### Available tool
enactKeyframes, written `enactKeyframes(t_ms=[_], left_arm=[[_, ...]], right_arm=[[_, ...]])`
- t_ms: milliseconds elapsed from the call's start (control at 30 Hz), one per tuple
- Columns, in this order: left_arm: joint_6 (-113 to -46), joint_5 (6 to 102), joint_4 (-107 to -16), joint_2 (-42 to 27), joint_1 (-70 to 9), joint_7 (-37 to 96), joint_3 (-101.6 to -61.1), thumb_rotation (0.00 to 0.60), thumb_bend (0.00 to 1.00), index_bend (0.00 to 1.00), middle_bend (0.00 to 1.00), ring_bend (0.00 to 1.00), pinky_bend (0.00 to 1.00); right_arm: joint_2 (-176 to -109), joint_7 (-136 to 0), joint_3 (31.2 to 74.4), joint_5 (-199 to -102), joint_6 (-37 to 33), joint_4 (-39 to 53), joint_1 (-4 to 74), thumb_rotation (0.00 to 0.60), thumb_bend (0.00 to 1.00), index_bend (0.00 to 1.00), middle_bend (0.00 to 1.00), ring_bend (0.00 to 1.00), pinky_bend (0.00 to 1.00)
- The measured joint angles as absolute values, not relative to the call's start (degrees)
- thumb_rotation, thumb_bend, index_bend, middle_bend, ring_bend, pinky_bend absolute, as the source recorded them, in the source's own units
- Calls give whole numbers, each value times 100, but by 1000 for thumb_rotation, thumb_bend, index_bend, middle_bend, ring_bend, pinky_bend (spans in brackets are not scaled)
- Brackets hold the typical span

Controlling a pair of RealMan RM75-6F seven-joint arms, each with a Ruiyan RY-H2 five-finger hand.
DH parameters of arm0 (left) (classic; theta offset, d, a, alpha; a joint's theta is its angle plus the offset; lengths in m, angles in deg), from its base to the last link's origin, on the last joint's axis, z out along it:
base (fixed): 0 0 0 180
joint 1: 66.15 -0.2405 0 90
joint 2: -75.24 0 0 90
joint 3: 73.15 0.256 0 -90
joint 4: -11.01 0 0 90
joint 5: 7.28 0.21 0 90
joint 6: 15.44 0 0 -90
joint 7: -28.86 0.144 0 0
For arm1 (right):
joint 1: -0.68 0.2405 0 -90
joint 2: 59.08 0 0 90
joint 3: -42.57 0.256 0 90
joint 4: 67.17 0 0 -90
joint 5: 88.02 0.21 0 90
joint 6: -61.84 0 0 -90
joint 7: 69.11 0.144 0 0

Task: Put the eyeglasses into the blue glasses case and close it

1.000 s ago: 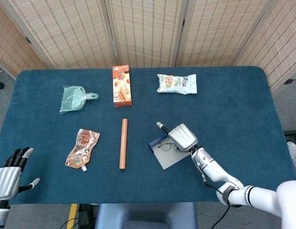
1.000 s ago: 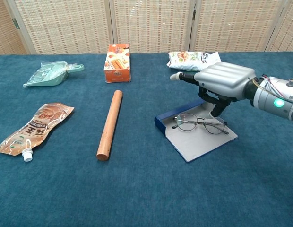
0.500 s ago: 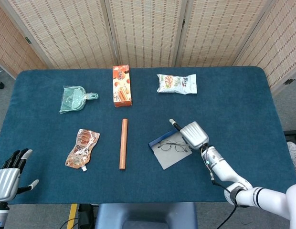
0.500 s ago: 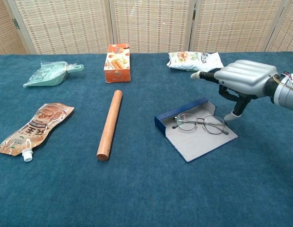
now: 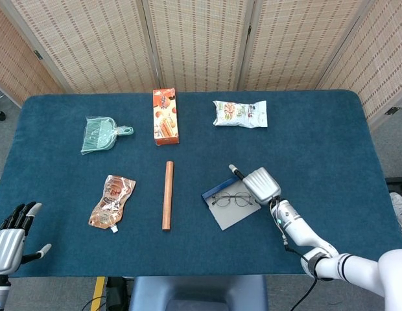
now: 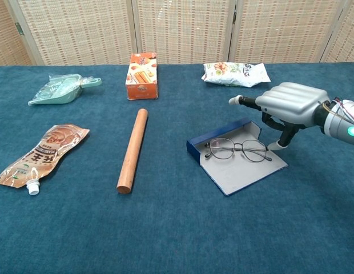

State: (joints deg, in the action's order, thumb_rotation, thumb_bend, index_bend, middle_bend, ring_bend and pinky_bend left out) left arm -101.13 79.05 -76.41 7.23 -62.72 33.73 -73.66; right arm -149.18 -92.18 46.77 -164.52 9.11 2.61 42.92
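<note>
Hovering at the open blue glasses case's (image 6: 241, 171) right edge, right hand (image 6: 291, 104) fingers (image 6: 286, 136) curled down, seemingly gripping nothing; eyeglasses (image 6: 238, 149) lying inside.

A dark teal table cloth (image 6: 177, 228) is seen throughout. The glasses case (image 6: 237, 162) is shown blue outside, pale grey inside. An orange box (image 6: 142, 75) and mint-green dustpan (image 6: 60, 89) are seen upper left.

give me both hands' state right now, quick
Left hand: open, holds nothing, at the table's near left corner.
Right hand: holds nothing, fingers curled down beside the eyeglasses.
</note>
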Motion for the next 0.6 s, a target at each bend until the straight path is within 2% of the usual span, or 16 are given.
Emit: enactKeyframes(t_ms=[400, 600], left_arm=[[-10179, 7898, -7643, 749, -6309, 3348, -7386, 600, 188, 121, 117, 98, 258], [-10174, 7882, -7627, 770, -6325, 3333, -7388, 600, 189, 121, 117, 97, 258]], right_arm=[[-15292, -9265, 4945, -16439, 855, -74, 4493, 600, 104, 0, 832, 1000, 856], [-15124, -9222, 4913, -16612, 619, 249, 4421, 600, 104, 0, 831, 1000, 856]])
